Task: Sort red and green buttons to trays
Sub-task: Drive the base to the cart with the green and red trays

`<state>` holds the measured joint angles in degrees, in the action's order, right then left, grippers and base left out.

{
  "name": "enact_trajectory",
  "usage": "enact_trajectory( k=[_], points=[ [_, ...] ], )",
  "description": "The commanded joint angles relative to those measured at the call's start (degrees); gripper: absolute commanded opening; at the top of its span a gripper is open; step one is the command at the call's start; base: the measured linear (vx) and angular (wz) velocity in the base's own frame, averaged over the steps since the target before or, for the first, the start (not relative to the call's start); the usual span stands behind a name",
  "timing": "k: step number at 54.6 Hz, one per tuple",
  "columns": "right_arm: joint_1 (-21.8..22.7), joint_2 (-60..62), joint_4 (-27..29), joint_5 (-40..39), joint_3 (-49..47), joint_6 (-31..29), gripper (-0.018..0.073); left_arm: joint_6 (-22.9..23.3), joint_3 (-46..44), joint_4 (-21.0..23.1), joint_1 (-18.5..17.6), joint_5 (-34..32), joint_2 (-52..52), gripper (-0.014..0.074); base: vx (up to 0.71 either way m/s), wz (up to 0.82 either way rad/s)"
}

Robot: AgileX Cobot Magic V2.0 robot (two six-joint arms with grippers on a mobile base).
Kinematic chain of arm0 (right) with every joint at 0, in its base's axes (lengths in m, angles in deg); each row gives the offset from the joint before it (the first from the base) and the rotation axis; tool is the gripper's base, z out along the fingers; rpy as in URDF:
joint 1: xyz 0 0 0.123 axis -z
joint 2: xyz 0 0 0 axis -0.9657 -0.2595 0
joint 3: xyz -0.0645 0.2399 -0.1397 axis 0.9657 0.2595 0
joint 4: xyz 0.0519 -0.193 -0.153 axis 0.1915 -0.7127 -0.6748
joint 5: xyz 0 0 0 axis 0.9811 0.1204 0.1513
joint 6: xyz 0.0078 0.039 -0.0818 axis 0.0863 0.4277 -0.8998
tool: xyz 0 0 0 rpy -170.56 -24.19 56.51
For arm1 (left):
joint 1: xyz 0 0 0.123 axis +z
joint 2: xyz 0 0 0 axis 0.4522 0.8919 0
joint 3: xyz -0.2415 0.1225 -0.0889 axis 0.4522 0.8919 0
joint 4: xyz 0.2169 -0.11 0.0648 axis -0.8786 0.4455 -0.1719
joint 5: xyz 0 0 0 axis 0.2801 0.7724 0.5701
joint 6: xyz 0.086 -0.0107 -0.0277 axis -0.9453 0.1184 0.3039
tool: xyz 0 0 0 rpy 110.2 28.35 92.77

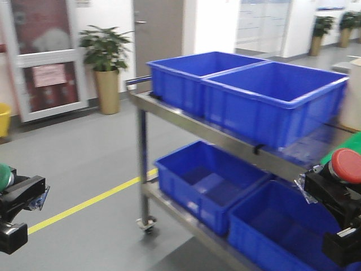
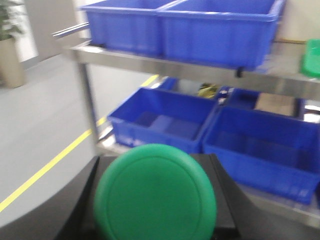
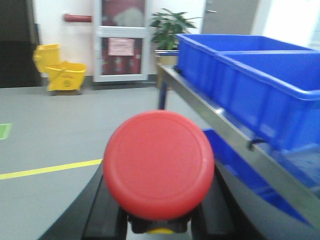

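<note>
Green button [image 2: 155, 192], red button [image 3: 159, 162]: both part of the grippers

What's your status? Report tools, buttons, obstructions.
Left tool shut, green button on it. Right tool shut, red button on it. Cart of blue bins ahead, green tray on top shelf.

front: wide, facing cart [image 1: 142, 158] | wrists: close, same cart

The front view's left edge cuts off the green button [image 1: 4, 176] — only a blurred corner of the green tray [image 2: 311, 57] shows — and the red button [image 3: 158, 162] hides most of its base.
</note>
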<state>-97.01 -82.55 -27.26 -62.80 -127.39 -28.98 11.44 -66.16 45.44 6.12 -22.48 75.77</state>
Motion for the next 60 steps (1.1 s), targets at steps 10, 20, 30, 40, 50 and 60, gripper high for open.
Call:
enact_trajectory(
  k=[10, 20, 30, 40, 50, 60],
  points=[
    [0.1, 0.3, -0.4, -5.0, -2.2, -0.5, -0.0009, 0.3, -1.8, 0.4, 0.1, -5.0, -0.6, -0.0003, 0.29, -0.68],
    [0.1, 0.3, -0.4, -5.0, -2.2, -0.5, -0.0009, 0.3, -1.8, 0.4, 0.1, -5.0, -0.6, -0.0003, 0.26, -0.67],
    [0.1, 0.3, -0.4, -5.0, -2.2, -0.5, -0.0009, 0.3, -1.8, 0.4, 0.1, -5.0, -0.6, -0.0003, 0.24, -0.64],
    [0.1, 0.3, -0.4, -5.0, -2.2, -0.5, -0.0009, 0.3, -1.8, 0.4, 0.1, -5.0, -0.6, -0.0003, 0.22, -0.59],
    [0.1, 0.3, -0.4, -5.0, -2.2, -0.5, -0.0009, 0.3, -1.8, 0.4, 0.1, -5.0, -0.6, -0.0003, 0.21, -0.56],
    [0.1, 0.3, -0.4, -5.0, -2.2, -0.5, -0.0009, 0.3, -1.8, 0.4, 0.1, -5.0, -0.6, -0.0003, 0.20, -0.52]
  ],
)
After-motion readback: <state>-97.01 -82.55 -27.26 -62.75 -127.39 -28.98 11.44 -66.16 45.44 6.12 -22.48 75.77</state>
